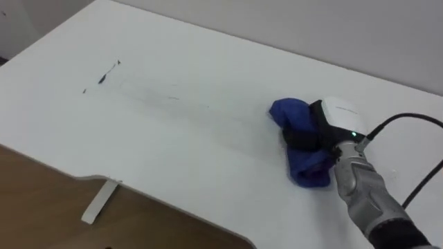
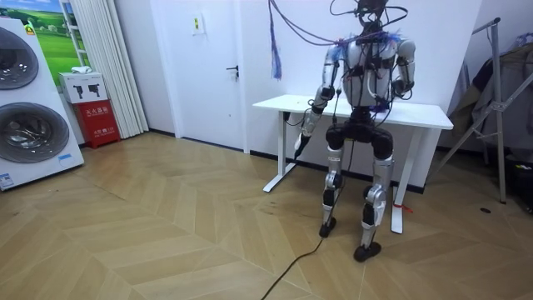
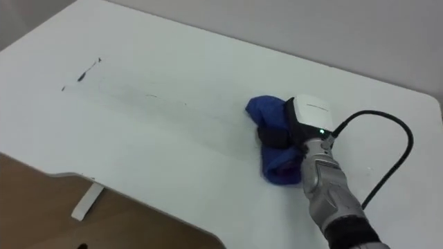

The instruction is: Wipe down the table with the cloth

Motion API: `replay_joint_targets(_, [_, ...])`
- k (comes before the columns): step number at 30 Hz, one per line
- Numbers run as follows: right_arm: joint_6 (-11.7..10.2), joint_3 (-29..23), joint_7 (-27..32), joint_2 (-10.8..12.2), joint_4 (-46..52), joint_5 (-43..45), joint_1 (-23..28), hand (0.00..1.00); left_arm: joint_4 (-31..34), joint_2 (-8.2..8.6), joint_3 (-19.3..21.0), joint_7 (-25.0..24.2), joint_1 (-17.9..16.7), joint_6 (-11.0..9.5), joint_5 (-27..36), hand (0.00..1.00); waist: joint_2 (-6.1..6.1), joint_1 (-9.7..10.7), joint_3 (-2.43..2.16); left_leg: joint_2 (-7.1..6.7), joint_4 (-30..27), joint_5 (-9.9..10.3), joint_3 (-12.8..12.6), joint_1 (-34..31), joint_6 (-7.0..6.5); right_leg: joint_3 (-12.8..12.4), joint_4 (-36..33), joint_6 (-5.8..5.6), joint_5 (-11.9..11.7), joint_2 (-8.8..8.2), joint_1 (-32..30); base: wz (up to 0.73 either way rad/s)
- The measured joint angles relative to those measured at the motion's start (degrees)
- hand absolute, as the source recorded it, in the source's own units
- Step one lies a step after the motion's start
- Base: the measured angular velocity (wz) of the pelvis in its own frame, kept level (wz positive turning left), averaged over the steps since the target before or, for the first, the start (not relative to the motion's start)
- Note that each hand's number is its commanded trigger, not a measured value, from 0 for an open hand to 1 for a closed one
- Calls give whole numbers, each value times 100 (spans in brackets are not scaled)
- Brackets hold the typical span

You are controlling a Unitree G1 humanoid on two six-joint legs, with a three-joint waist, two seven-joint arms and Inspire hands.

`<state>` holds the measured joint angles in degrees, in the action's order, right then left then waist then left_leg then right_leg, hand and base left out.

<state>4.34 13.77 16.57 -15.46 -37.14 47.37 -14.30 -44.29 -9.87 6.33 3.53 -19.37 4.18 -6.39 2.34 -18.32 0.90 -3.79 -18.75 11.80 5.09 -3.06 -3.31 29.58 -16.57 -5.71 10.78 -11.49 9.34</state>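
Since the blue cloth (image 1: 308, 169) is soft, light and quick to bunch, the right hand (image 1: 340, 116) clenches its fingers round the crumpled middle at the bench's (image 1: 208, 69) four o'clock — a flatter, spread hold would likely drag more fabric towards the dark marks (image 1: 104, 75) at ten o'clock.

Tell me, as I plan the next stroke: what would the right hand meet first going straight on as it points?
Beyond the cloth it holds, the right hand has free table ahead; the dark marks likely come first, depth unclear.
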Motion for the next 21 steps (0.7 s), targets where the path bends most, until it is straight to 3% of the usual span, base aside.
replay_joint_targets(4, [-147, 4, 135, 2, 112, 12, 232, 0, 60, -17, 25, 137, 144, -1, 9, 0, 52, 163, -30, -62, 18, 11, -37, 48, -33, -288, 284, -60, -41, 10, 93, -12])
replay_joint_targets(8, [-310, 14, 162, 4, 79, -41, 341, 0, 264, 16, -40, 371, 234, -93, 180, 0, 97, 387, -70, -96, 64, -2, -48, 84, -41, -291, 452, -96, -63, 28, 175, -2])
replay_joint_targets(14, [-544, -153, 203, 4, 243, -42, 553, 0, 397, 70, -94, 384, 210, -209, 244, 0, 71, 548, -74, -77, 140, -24, -153, 140, -14, -426, 615, -96, -65, 67, 217, -8])
replay_joint_targets(21, [-895, -582, 25, 8, 945, -118, 1153, 0, 398, 181, -51, 391, 126, -280, 388, 0, 66, 914, -85, -76, 230, -30, -146, 273, -10, -466, 602, -96, -65, 65, 296, 1])
